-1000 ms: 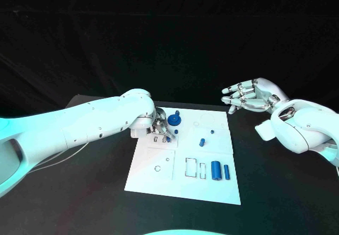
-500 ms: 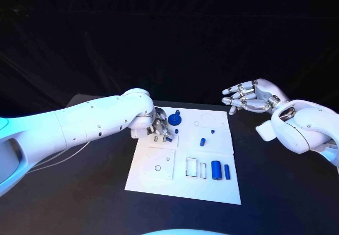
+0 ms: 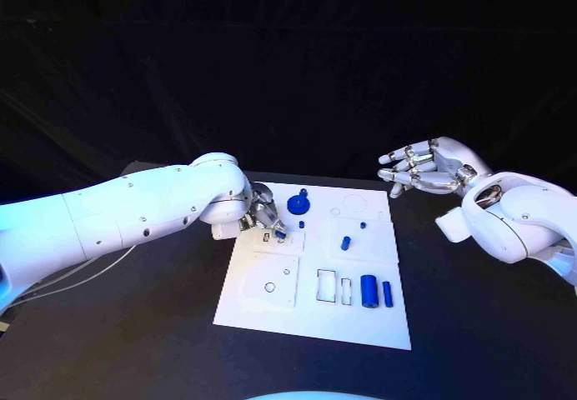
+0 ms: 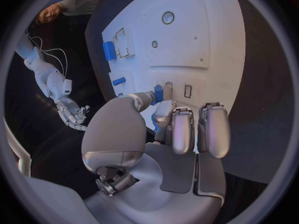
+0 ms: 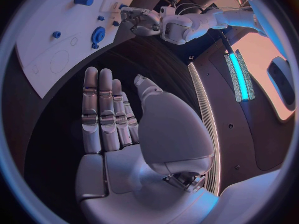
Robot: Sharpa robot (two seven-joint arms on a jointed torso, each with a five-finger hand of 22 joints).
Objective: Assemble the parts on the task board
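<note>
Left hand (image 3: 267,218) pinching small blue part (image 4: 158,93) over far-left of task board (image 3: 315,321), beside a slot. Right hand (image 3: 426,167) empty, fingers apart, raised beyond far-right corner. Part judged light, rigid, smooth; best gripped by its sides.

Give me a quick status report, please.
Left hand pinching small blue part over task board. Right hand open, off board. Nothing in the way.

Head view overhead; wrist views close; all share task board (image 3: 315,283).
</note>
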